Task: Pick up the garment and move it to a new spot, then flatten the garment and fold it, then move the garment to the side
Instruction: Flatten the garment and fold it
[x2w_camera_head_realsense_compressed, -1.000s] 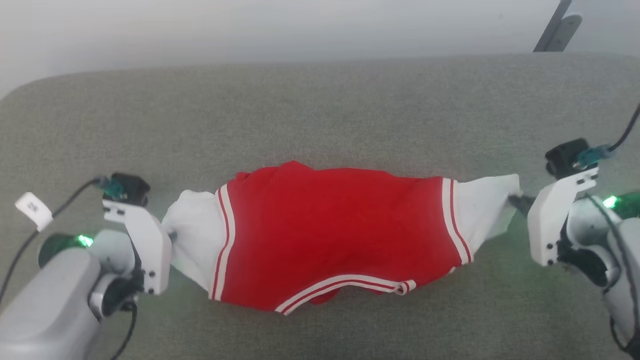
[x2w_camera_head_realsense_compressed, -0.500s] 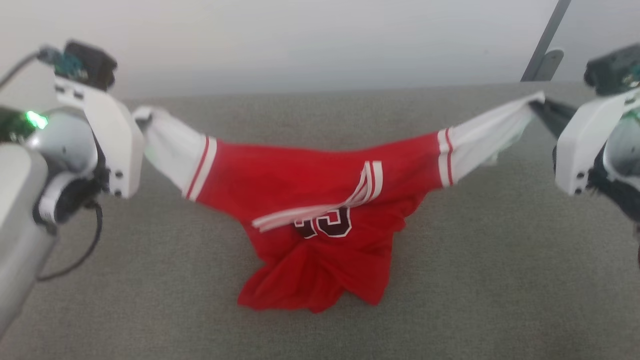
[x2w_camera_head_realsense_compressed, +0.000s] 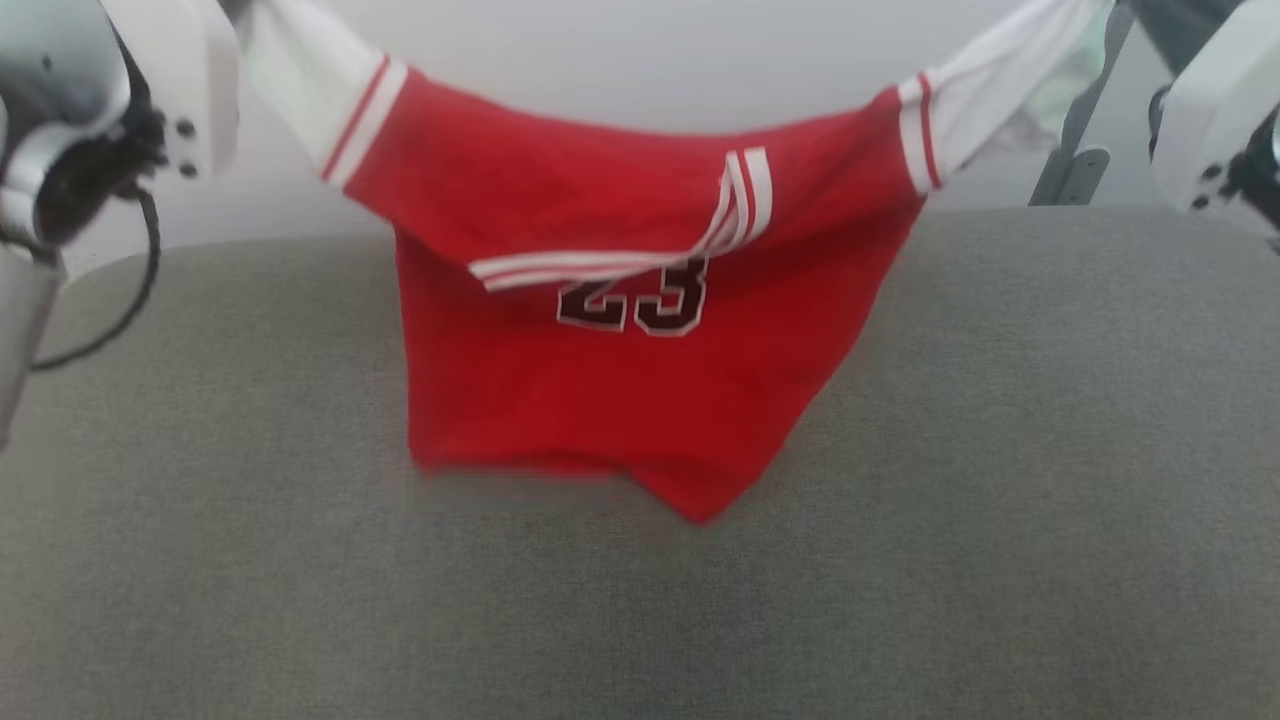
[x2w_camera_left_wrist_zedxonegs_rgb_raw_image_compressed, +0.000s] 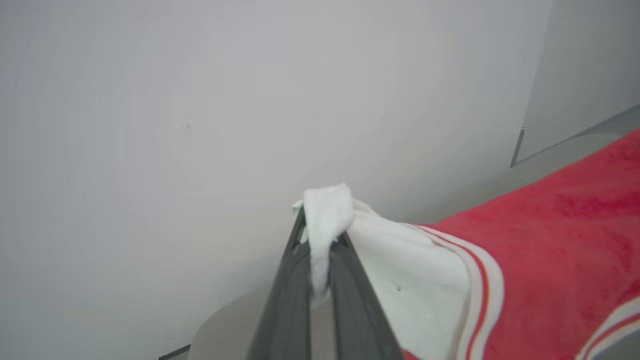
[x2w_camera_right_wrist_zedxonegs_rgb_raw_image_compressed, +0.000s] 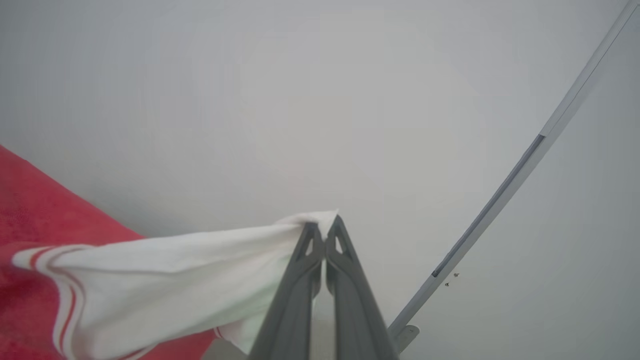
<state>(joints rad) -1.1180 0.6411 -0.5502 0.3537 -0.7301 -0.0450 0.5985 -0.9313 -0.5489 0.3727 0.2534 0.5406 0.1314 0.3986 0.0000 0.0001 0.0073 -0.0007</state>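
The garment (x2w_camera_head_realsense_compressed: 620, 370), a red jersey with white sleeves and a black "23", hangs in the air above the grey cushion (x2w_camera_head_realsense_compressed: 1000, 500), stretched between my two grippers. My left gripper (x2w_camera_left_wrist_zedxonegs_rgb_raw_image_compressed: 320, 227) is shut on the tip of one white sleeve (x2w_camera_left_wrist_zedxonegs_rgb_raw_image_compressed: 400, 270). My right gripper (x2w_camera_right_wrist_zedxonegs_rgb_raw_image_compressed: 324, 225) is shut on the tip of the other white sleeve (x2w_camera_right_wrist_zedxonegs_rgb_raw_image_compressed: 175, 280). In the head view the white sleeves (x2w_camera_head_realsense_compressed: 300, 70) run up to the top corners. The jersey's lower hem (x2w_camera_head_realsense_compressed: 690, 500) dangles just over the cushion.
A pale wall (x2w_camera_head_realsense_compressed: 620, 40) stands behind the cushion. A grey metal bar with a bracket (x2w_camera_head_realsense_compressed: 1075, 165) rises at the right rear. The metal bar (x2w_camera_right_wrist_zedxonegs_rgb_raw_image_compressed: 500, 200) also crosses the right wrist view.
Both grippers have risen with the sleeves, lifting the garment off the cushion so its body unrolled and now hangs down. The head camera has tilted upward.
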